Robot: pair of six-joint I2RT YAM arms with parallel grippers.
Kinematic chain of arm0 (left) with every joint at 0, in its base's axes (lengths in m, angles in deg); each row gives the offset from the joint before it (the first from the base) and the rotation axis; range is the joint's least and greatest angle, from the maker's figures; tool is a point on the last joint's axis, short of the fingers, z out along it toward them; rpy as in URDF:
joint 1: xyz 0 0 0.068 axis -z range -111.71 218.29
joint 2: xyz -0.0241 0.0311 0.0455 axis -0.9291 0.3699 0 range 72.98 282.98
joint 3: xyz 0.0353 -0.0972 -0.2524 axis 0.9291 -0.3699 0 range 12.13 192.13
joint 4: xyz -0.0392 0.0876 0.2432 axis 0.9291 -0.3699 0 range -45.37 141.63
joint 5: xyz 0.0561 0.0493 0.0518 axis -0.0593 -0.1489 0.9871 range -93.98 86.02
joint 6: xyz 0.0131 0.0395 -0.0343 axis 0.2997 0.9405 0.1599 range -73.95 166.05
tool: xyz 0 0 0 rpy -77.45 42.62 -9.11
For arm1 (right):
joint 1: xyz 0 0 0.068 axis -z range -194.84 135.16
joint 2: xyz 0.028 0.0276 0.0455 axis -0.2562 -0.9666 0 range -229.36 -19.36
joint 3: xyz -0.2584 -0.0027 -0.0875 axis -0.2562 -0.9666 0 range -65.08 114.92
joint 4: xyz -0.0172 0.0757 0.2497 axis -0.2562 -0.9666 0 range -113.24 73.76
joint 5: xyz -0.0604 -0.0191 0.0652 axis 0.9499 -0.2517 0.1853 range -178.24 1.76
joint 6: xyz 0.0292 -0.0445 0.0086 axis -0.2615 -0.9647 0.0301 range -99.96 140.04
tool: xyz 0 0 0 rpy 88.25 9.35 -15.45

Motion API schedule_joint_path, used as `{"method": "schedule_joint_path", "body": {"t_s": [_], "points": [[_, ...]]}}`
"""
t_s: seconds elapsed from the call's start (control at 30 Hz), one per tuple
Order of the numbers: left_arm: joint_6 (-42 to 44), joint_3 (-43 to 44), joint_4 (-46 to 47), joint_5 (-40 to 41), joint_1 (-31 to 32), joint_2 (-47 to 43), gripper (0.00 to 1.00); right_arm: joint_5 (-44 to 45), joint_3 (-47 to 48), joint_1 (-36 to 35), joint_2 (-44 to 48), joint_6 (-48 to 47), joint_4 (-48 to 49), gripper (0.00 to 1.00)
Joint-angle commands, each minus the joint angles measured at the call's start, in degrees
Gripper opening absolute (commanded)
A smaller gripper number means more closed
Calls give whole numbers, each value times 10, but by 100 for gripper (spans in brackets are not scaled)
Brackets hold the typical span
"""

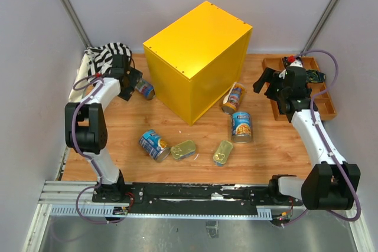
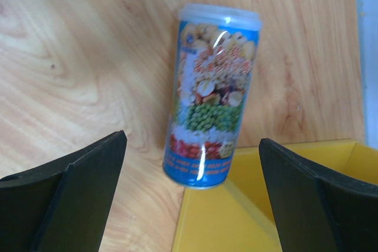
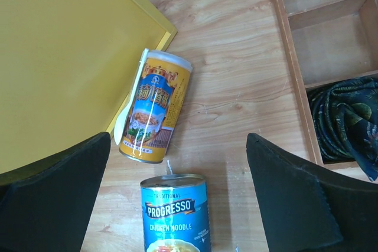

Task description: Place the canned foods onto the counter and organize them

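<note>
Cans [image 1: 154, 145] lie scattered on the wooden surface [image 1: 271, 149] around the yellow box [image 1: 198, 57].
Left hand [image 1: 134, 81], jaws apart, frames a blue slim can [image 2: 209, 95] beside the box's corner. Right hand [image 1: 267, 82], equally spread, overlooks an orange slim can [image 3: 152, 107] against the box edge, with a Progresso can [image 3: 175, 216] just beside it. One tray [image 3: 292, 69] compartment holds patterned cloth [image 3: 348, 116].

A tall orange can [image 3: 152, 107] lies against the yellow box [image 3: 59, 45], a blue Progresso can [image 3: 175, 213] nearby.

The wide blue can [image 3: 175, 213], lying on the table clear of the right claw [image 3: 177, 146], reads "TRADITIONAL", "PROGRESSO" and "CHICKEN NOODLE". The lettering on the orange tall can [image 3: 155, 105] just beyond it cannot be read. The same holds for the blue tall can [image 2: 211, 92] ahead of the left claw [image 2: 192, 140].
</note>
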Motion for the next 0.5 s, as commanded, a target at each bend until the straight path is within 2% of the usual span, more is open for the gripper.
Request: {"method": "schedule_joint_path", "body": {"t_s": [0.0, 0.2, 0.47], "points": [[-20, 56, -5, 16, -5, 37, 99, -11, 7, 6, -11, 0, 12, 99], [0, 122, -24, 26, -6, 93, 99, -13, 14, 4, -16, -3, 15, 99], [16, 149, -36, 18, -13, 137, 99, -22, 22, -6, -30, 6, 24, 99]]}}
